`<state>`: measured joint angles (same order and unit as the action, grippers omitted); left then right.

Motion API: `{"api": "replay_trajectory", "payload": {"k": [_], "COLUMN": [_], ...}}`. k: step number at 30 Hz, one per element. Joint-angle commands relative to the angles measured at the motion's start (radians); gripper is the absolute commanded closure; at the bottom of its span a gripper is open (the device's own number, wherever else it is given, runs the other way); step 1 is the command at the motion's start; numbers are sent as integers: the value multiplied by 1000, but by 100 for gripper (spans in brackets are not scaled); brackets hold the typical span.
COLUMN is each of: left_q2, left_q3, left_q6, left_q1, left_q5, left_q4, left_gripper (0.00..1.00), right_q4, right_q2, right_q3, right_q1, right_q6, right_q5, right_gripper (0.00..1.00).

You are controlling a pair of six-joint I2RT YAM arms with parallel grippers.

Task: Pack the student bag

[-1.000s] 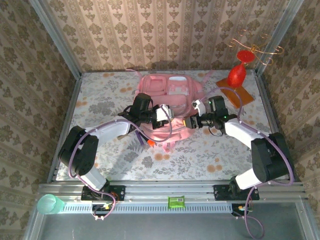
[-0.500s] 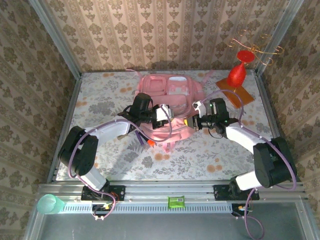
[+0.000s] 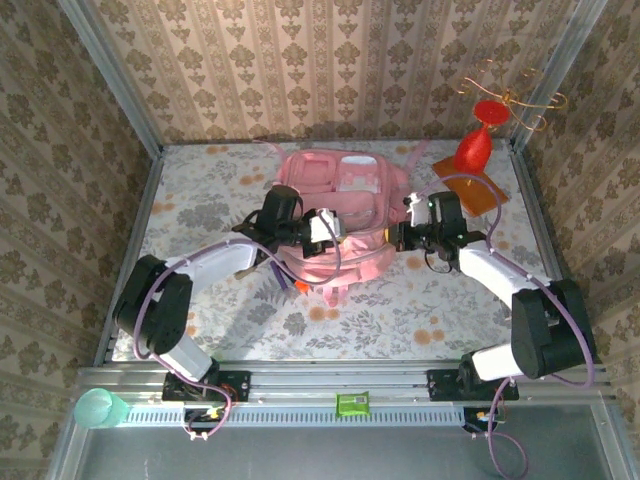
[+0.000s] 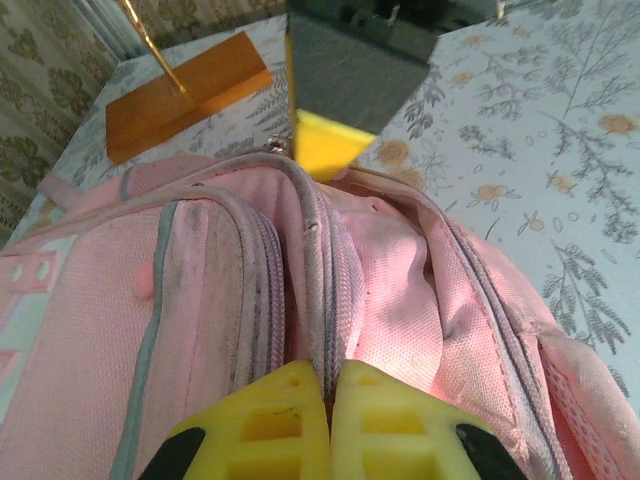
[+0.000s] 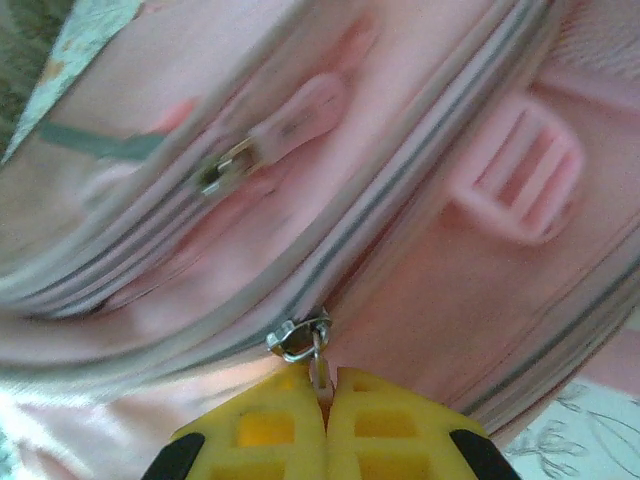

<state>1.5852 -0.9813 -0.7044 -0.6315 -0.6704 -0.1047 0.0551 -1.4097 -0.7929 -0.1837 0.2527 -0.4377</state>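
Top view: the student bag (image 3: 340, 190) lies flat on the floral surface (image 3: 200, 200), toward the back and about midway across, with its pockets facing up. My left end effector (image 3: 328, 233) is over the near middle of the bag and my right end effector (image 3: 397, 238) is at the bag's right edge, so the two face each other across it. From up here I cannot make out how either pair of jaws stands. A red vase (image 3: 473, 150) stands on an orange board (image 3: 480, 190) in the far right corner, just beside the bag's strap. A green cup (image 3: 100, 408) sits at the left end of the rail below the arm bases.

Left wrist: my yellow fingers (image 4: 270, 420) are pressed together with the grey zip ridge (image 4: 318, 270) of the bag running straight in between them, so the left end effector is closed and pinching the bag's top edge. To the right of the ridge the pink lining (image 4: 410, 300) is exposed. The right end effector's yellow tip is at the far end of the same ridge.

Right wrist: the fingers (image 5: 390, 425) are closed on a small metal zipper pull (image 5: 318, 368), which hangs from its slider (image 5: 298, 337) on the bag's zip. A second, pink pull (image 5: 300, 115) and a pink buckle (image 5: 520, 170) lie higher on the fabric.
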Motion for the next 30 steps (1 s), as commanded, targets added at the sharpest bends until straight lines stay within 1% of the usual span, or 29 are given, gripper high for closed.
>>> {"api": "replay_trajectory", "payload": {"k": [1,6,10,13,20,22,26,28,30], "left_q2": [-82,-73,-57,-59,-96,-100,-93,-78,-49], "left_q3": [10,1,-29,-39,-13,-8,-24,-41,-82], "left_q6": [-26,-36,-59,-75,-63,-55,-43,-28,-15], "left_q1": [48,52,52,52,85,93,111,114,116], "left_q5": [-67,-136,-209,-241,-321,-308,-275,-226,-140], "left_q4": [-5,7,64,87,85,77,66,46,44], "left_gripper": [100,100,100,100,100,100,100,100,100], "right_q4": [144,166,179,183,196,196,183,175,144], "right_q2": [-4,-78,-147,-195,-297,-301,-234,-181,-119], "right_q3": [-32,-126,-200,-241,-320,-326,-287,-258,-213], "right_q1": [79,96,107,127,184,185,190,190,188], "right_q6": [72,77,81,83,82,69,59,54,63], "right_q5": [274,308,379,400,351,333,335,321,255], "right_gripper": [100,100,100,100,100,100,100,100,100]}}
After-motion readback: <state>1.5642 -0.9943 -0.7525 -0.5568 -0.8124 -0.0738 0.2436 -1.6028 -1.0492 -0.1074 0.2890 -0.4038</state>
